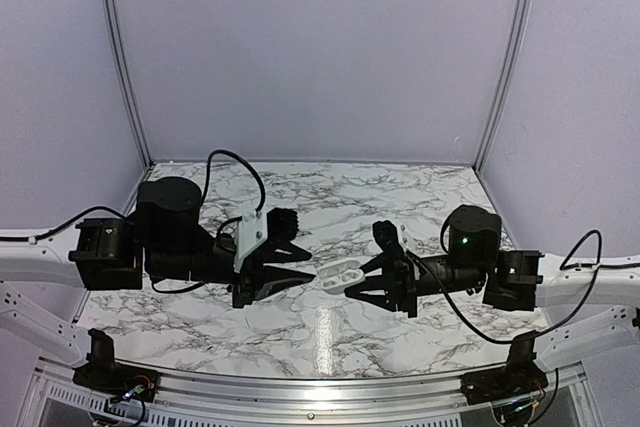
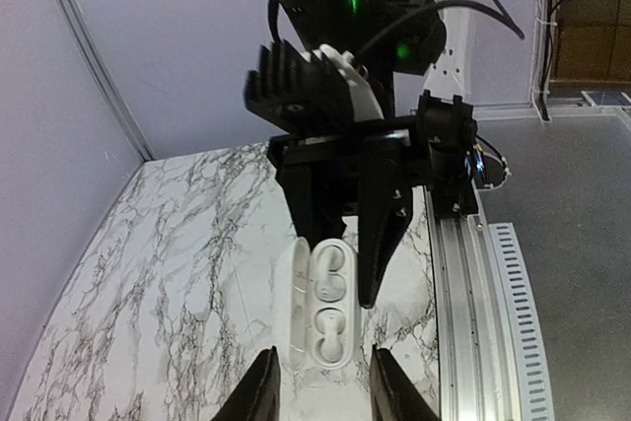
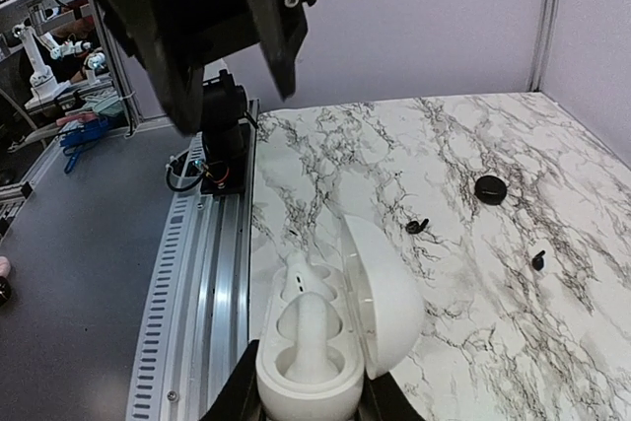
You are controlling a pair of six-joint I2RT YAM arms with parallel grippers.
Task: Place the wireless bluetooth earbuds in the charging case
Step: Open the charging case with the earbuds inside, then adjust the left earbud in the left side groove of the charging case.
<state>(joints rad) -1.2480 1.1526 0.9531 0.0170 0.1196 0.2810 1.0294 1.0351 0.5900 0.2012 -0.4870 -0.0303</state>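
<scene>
A white charging case [image 3: 306, 367] is held open above the marble table, its lid [image 3: 389, 298] swung to one side. My right gripper [image 3: 308, 403] is shut on the near end of the case's base. One white earbud [image 3: 314, 327] lies seated in the case. A second white earbud [image 3: 296, 273] stands tilted in the far well. In the left wrist view the case [image 2: 330, 308] lies just past my left gripper [image 2: 325, 386], which is open with nothing between its fingers. From above, the case [image 1: 340, 273] sits between the left gripper [image 1: 305, 265] and the right gripper [image 1: 362, 272].
Two black earbuds [image 3: 417, 226] [image 3: 537, 260] lie loose on the marble beyond the case, and a round black case [image 3: 489, 188] sits farther back. An aluminium rail [image 3: 202, 273] runs along the table's near edge. White walls enclose the far sides.
</scene>
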